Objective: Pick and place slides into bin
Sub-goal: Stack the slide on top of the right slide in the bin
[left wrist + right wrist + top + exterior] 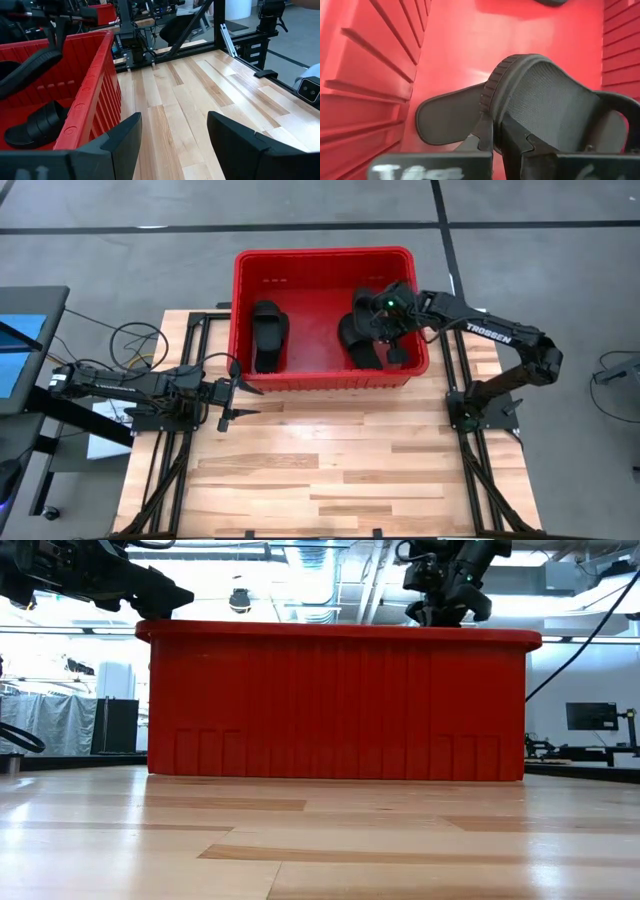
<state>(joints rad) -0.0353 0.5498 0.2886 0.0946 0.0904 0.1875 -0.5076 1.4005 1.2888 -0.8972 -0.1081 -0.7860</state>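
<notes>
Nearest us in the low view runs the table, its pale planks reaching back to the bin, whose red ribbed wall fills the middle of that picture. From above we see the bin at the table's far edge, with black slides on its floor. One slide lies in the bin's left part. On the right side we count at least two more, overlapping, though the arm hides part of them.

The right gripper is down inside the bin's right part. In its wrist view we see the right gripper nearly closed, its fingers pinching the ribbed end of a slide's sole, with another sole under it.

The left gripper hangs over the table just outside the bin's near left wall. We see its fingers spread wide, holding nothing.
</notes>
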